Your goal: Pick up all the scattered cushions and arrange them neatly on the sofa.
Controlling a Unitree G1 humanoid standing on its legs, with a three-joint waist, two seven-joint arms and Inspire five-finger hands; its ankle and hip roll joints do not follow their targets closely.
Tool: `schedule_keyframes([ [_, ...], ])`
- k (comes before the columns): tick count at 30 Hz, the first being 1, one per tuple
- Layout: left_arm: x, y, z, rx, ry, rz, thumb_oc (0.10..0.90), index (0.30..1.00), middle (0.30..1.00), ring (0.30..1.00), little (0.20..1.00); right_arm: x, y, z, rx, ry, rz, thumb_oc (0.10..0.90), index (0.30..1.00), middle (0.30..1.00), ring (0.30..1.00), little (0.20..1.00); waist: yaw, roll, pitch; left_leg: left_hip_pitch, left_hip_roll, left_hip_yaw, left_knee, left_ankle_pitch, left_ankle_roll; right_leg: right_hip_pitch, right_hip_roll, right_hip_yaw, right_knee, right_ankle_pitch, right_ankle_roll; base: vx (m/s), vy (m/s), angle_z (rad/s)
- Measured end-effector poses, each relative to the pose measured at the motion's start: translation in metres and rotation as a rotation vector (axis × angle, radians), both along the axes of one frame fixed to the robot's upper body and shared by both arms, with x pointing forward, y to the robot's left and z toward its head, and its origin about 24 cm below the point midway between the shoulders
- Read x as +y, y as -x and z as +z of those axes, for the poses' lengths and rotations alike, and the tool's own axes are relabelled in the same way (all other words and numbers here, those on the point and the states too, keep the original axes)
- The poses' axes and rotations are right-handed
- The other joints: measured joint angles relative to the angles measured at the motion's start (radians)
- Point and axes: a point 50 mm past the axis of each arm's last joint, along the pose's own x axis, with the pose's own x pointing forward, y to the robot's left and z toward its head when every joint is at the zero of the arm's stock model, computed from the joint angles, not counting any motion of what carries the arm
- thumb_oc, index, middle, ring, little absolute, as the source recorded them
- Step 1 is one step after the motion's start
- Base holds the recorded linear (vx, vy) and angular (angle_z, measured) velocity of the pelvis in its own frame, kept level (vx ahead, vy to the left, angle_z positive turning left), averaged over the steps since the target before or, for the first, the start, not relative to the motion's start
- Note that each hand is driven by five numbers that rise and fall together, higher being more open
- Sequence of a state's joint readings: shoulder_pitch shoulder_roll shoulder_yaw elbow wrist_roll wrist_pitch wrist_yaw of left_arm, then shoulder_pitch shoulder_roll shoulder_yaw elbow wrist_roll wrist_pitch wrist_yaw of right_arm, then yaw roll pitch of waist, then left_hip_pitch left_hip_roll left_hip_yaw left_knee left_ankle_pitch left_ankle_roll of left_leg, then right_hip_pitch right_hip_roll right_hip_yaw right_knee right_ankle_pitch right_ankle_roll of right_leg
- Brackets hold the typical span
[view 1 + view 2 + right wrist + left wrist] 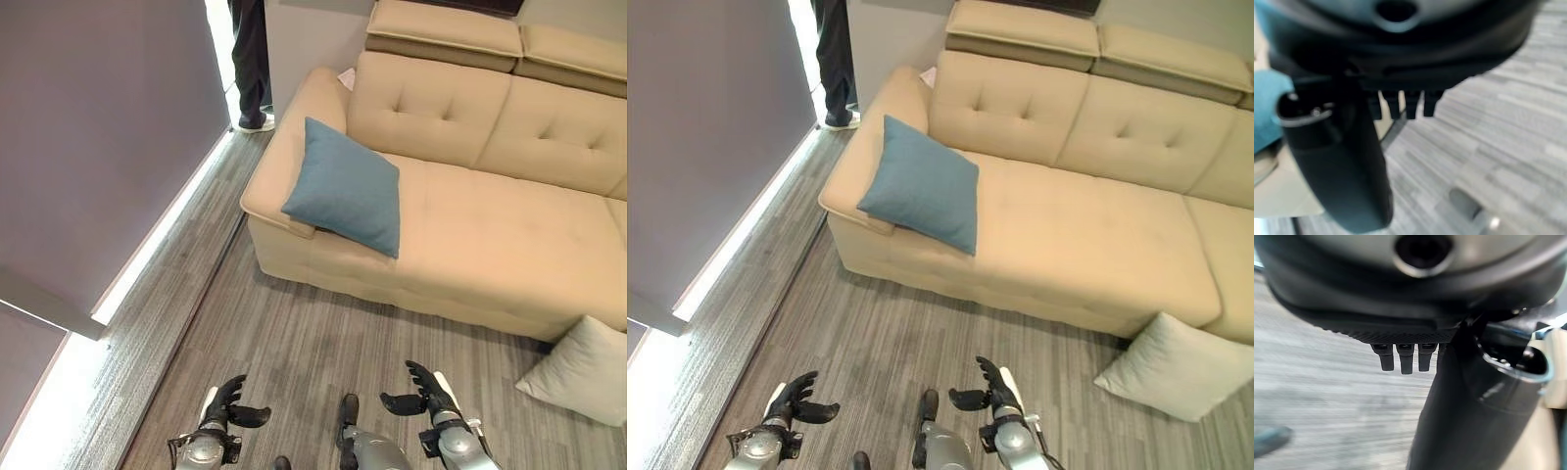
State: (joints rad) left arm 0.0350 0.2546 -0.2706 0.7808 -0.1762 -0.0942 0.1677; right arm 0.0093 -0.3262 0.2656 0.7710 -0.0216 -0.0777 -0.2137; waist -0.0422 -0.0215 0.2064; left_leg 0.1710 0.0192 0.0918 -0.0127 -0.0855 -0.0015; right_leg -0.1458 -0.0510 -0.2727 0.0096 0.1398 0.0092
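Two cushions, blue cushion (345,186) on sofa (490,235), cream cushion (1171,365) on floor.

We see a grey wood-grain plank floor (294,352) filling the lower half of the frame, its boards running diagonally. At the left stands a plain grey-mauve wall panel (98,137), and along its foot a bright strip of light (157,235) runs from lower left up toward the top centre. At the top, just left of centre, a narrow gap (220,39) opens between this panel and a pale grey wall (313,29); in the gap we see a person's dark trouser legs (250,54) and a light shoe (257,122) on the floor. Lighting is even and soft across the room.
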Motion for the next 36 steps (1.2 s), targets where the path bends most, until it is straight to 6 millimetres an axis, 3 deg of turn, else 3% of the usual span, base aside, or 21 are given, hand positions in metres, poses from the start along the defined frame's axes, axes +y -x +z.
schedule_keyframes([
  [1, -0.001, -0.002, 0.001, -0.006, 0.002, -0.001, 0.8, 0.9, 0.9, 0.9, 0.9, -0.002, -0.002, 0.002, -0.008, 0.007, 0.003, 0.8, 0.9, 0.9, 0.9, 0.9, 0.001, -0.002, 0.0, -0.013, 0.002, 0.003, 0.048, -0.004, -0.006, 0.023, 0.006, 0.0, -0.023, 0.015, -0.025, 0.23, -0.203, 0.1],
  [2, -0.003, -0.003, 0.001, -0.011, 0.008, -0.002, 0.8, 0.9, 0.9, 0.9, 0.9, -0.006, -0.009, 0.007, -0.035, 0.016, 0.002, 0.8, 0.9, 0.9, 0.9, 0.9, -0.007, -0.003, 0.002, -0.067, 0.009, 0.003, 0.182, -0.022, -0.06, 0.048, 0.01, 0.006, -0.036, -0.013, -0.046, 0.22, -0.203, 0.17],
  [4, -0.004, -0.013, 0.007, -0.057, 0.016, -0.006, 0.8, 0.9, 0.9, 0.9, 0.9, -0.006, -0.011, 0.011, -0.057, 0.016, -0.005, 0.8, 0.9, 0.9, 0.9, 0.9, 0.014, -0.031, 0.017, -0.245, 0.019, 0.001, 0.572, -0.019, -0.12, 0.079, -0.002, 0.01, -0.051, -0.02, -0.074, 0.15, -0.119, -0.14],
  [7, -0.005, -0.008, 0.004, -0.036, 0.029, 0.001, 0.8, 0.9, 0.9, 0.9, 0.9, -0.002, -0.021, 0.017, -0.098, 0.009, 0.008, 0.8, 0.9, 0.9, 0.9, 0.9, 0.012, -0.028, 0.019, -0.347, 0.042, -0.021, 0.619, -0.032, -0.111, 0.13, 0.023, 0.006, -0.07, -0.065, -0.112, 0.24, -0.045, -0.08],
  [8, -0.007, -0.014, 0.007, -0.052, 0.031, -0.004, 0.8, 0.9, 0.9, 0.9, 0.9, -0.003, -0.021, 0.016, -0.094, 0.01, 0.005, 0.8, 0.9, 0.9, 0.9, 0.9, 0.014, -0.039, 0.027, -0.373, 0.034, 0.001, 0.529, -0.043, -0.081, 0.149, 0.025, 0.005, -0.091, -0.078, -0.104, 0.25, 0.01, 0.22],
  [10, -0.007, -0.019, 0.009, -0.065, 0.032, -0.007, 0.8, 0.9, 0.9, 0.9, 0.9, -0.002, -0.021, 0.016, -0.089, 0.01, 0.01, 0.8, 0.9, 0.9, 0.9, 0.9, 0.025, -0.048, 0.04, -0.382, 0.026, 0.024, 0.384, -0.036, -0.07, 0.164, 0.033, 0.0, -0.101, -0.068, -0.1, 0.2, 0.049, 0.01],
  [12, -0.007, -0.013, 0.006, -0.045, 0.032, -0.005, 0.8, 0.9, 0.9, 0.9, 0.9, 0.001, -0.02, 0.013, -0.077, 0.01, 0.018, 0.8, 0.9, 0.9, 0.9, 0.9, 0.027, -0.053, 0.044, -0.376, 0.002, 0.017, 0.181, 0.021, -0.075, 0.191, 0.041, 0.001, -0.101, -0.098, -0.069, 0.29, 0.088, -0.06],
  [13, -0.007, -0.012, 0.006, -0.044, 0.034, -0.005, 0.8, 0.9, 0.9, 0.9, 0.9, 0.0, -0.019, 0.013, -0.075, 0.012, 0.018, 0.8, 0.9, 0.9, 0.9, 0.9, 0.028, -0.053, 0.045, -0.367, -0.003, 0.007, 0.115, 0.054, -0.077, 0.197, 0.045, 0.001, -0.102, -0.095, -0.074, 0.38, 0.171, -0.1],
  [14, -0.006, -0.01, 0.005, -0.037, 0.032, -0.002, 0.8, 0.9, 0.9, 0.9, 0.9, 0.0, -0.019, 0.013, -0.075, 0.014, 0.013, 0.8, 0.9, 0.9, 0.9, 0.9, 0.03, -0.045, 0.046, -0.383, -0.004, -0.007, 0.023, 0.116, -0.089, 0.211, 0.056, 0.01, -0.102, -0.126, -0.053, 0.29, 0.136, -0.14],
  [15, -0.006, -0.01, 0.005, -0.037, 0.032, -0.002, 0.8, 0.9, 0.9, 0.9, 0.9, -0.001, -0.019, 0.013, -0.075, 0.017, 0.011, 0.8, 0.9, 0.9, 0.9, 0.9, 0.029, -0.04, 0.046, -0.381, -0.002, -0.021, -0.005, 0.133, -0.09, 0.217, 0.064, 0.013, -0.103, -0.124, -0.059, 0.28, 0.162, -0.29],
  [16, -0.006, -0.005, 0.003, -0.025, 0.033, 0.001, 0.8, 0.9, 0.9, 0.9, 0.9, -0.002, -0.017, 0.012, -0.067, 0.02, 0.008, 0.8, 0.9, 0.9, 0.9, 0.9, 0.032, -0.02, 0.048, -0.358, 0.005, -0.028, -0.039, 0.165, -0.051, 0.243, 0.081, 0.033, -0.101, -0.136, -0.044, 0.16, 0.116, -0.34],
  [17, -0.007, 0.001, 0.0, -0.008, 0.039, 0.004, 0.8, 0.9, 0.9, 0.9, 0.9, -0.004, -0.015, 0.011, -0.061, 0.027, 0.006, 0.8, 0.9, 0.9, 0.9, 0.9, 0.033, 0.008, 0.037, -0.343, 0.022, -0.036, -0.046, 0.197, -0.038, 0.26, 0.101, 0.042, -0.101, -0.147, -0.034, 0.24, 0.183, -0.41],
  [18, -0.008, 0.007, -0.003, 0.006, 0.041, 0.006, 0.8, 0.9, 0.9, 0.9, 0.9, -0.006, -0.012, 0.01, -0.054, 0.032, 0.0, 0.8, 0.9, 0.9, 0.9, 0.9, 0.029, 0.027, 0.027, -0.335, 0.034, -0.046, -0.043, 0.289, -0.011, 0.276, 0.108, 0.05, -0.101, -0.163, -0.031, 0.23, 0.195, -0.37],
  [19, -0.004, 0.008, -0.003, 0.015, 0.03, 0.01, 0.8, 0.9, 0.9, 0.9, 0.9, -0.004, -0.008, 0.006, -0.033, 0.027, -0.004, 0.8, 0.9, 0.9, 0.9, 0.9, 0.028, 0.012, 0.017, -0.311, 0.008, -0.037, -0.052, 0.28, 0.013, 0.278, 0.076, 0.067, -0.08, -0.19, -0.005, 0.21, 0.193, -0.3],
  [22, -0.002, 0.004, -0.001, 0.0, 0.022, 0.006, 0.8, 0.9, 0.9, 0.9, 0.9, -0.003, -0.007, 0.004, -0.027, 0.025, -0.003, 0.8, 0.9, 0.9, 0.9, 0.9, 0.027, 0.009, 0.014, -0.263, -0.044, -0.008, -0.076, 0.256, 0.055, 0.253, 0.007, 0.088, 0.042, -0.261, 0.052, 0.18, 0.215, -0.21],
  [25, 0.006, -0.006, 0.005, -0.025, -0.006, -0.005, 0.8, 0.9, 0.9, 0.9, 0.9, 0.006, -0.008, 0.004, -0.032, -0.002, 0.009, 0.8, 0.9, 0.9, 0.9, 0.9, 0.026, 0.01, 0.011, -0.213, -0.06, 0.007, -0.075, 0.225, 0.076, 0.122, -0.054, 0.087, 0.388, -0.345, 0.11, 0.15, 0.2, -0.08],
  [27, 0.014, -0.017, 0.012, -0.057, -0.036, -0.014, 0.8, 0.9, 0.9, 0.9, 0.9, 0.014, -0.007, 0.001, -0.027, -0.025, 0.01, 0.8, 0.9, 0.9, 0.9, 0.9, 0.029, -0.017, 0.007, -0.194, -0.082, 0.008, -0.067, 0.193, 0.106, 0.037, -0.11, 0.09, 0.557, -0.331, 0.124, 0.13, 0.138, 0.1],
  [28, 0.015, -0.017, 0.012, -0.055, -0.04, -0.014, 0.8, 0.9, 0.9, 0.9, 0.9, 0.015, -0.008, 0.002, -0.03, -0.03, 0.01, 0.8, 0.9, 0.9, 0.9, 0.9, 0.029, -0.018, 0.007, -0.19, -0.085, 0.009, -0.067, 0.19, 0.11, 0.021, -0.12, 0.085, 0.594, -0.334, 0.126, 0.14, 0.045, -0.07],
  [30, 0.016, -0.02, 0.014, -0.064, -0.045, -0.013, 0.8, 0.9, 0.9, 0.9, 0.9, 0.021, -0.013, 0.003, -0.042, -0.042, 0.022, 0.8, 0.9, 0.9, 0.9, 0.9, 0.028, -0.005, 0.013, -0.156, -0.078, 0.012, -0.066, 0.166, 0.123, -0.015, -0.144, 0.054, 0.58, -0.338, 0.118, 0.24, 0.024, -0.08],
  [32, 0.012, -0.019, 0.012, -0.059, -0.033, -0.013, 0.8, 0.9, 0.9, 0.9, 0.9, 0.022, -0.014, 0.003, -0.044, -0.046, 0.024, 0.8, 0.9, 0.9, 0.9, 0.9, 0.028, 0.002, 0.016, -0.129, -0.067, 0.009, -0.073, 0.143, 0.118, -0.024, -0.133, 0.003, 0.404, -0.333, 0.119, 0.26, -0.034, -0.07],
  [36, 0.013, -0.014, 0.009, -0.038, -0.034, -0.01, 0.8, 0.9, 0.9, 0.9, 0.9, 0.023, -0.012, 0.001, -0.031, -0.048, 0.018, 0.8, 0.9, 0.9, 0.9, 0.9, 0.013, -0.013, 0.018, -0.114, -0.068, 0.004, -0.076, 0.136, 0.095, -0.069, -0.094, 0.001, 0.173, -0.216, 0.128, 0.14, -0.045, 0.12],
])
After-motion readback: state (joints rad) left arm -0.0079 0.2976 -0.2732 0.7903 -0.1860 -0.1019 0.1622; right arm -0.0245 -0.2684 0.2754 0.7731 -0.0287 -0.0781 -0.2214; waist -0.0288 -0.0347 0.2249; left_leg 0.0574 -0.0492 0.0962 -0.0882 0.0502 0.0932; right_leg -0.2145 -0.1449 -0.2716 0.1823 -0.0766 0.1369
